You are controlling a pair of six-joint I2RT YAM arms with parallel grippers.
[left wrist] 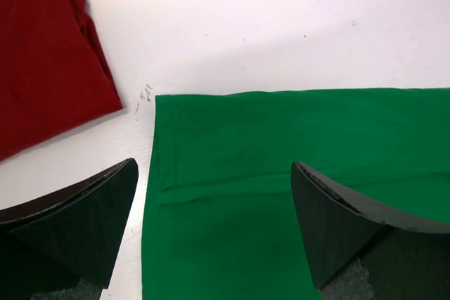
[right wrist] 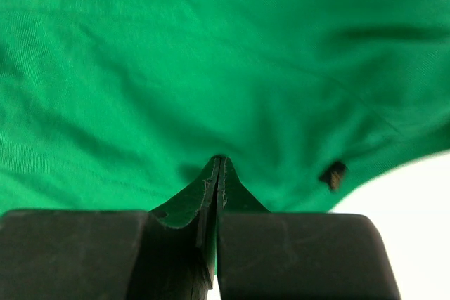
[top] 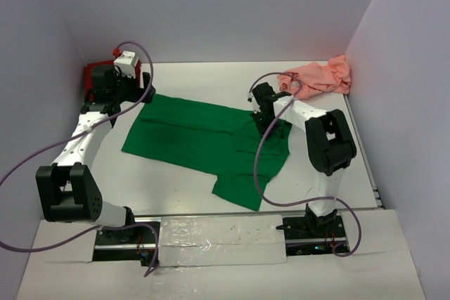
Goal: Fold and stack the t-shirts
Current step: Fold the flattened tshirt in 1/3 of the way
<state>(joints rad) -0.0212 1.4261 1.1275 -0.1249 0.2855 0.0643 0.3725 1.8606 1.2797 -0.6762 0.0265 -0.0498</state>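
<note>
Green shirt (top: pixel 190 138) lay spread flat across the middle of the table (top: pixel 211 79), with one part reaching toward the near edge. Red shirt (left wrist: pixel 49 68) sat folded in the far left corner, just apart from the green one. Pink shirt (top: pixel 320 75) lay crumpled in the far right corner. Left gripper (left wrist: pixel 214 166) hovered over the green shirt's far left corner, its fingers spread wide and holding nothing. Right gripper (right wrist: pixel 219 163) stood at the shirt's far right part, its fingers clenched together on a pinch of green cloth that puckered toward the tips.
</note>
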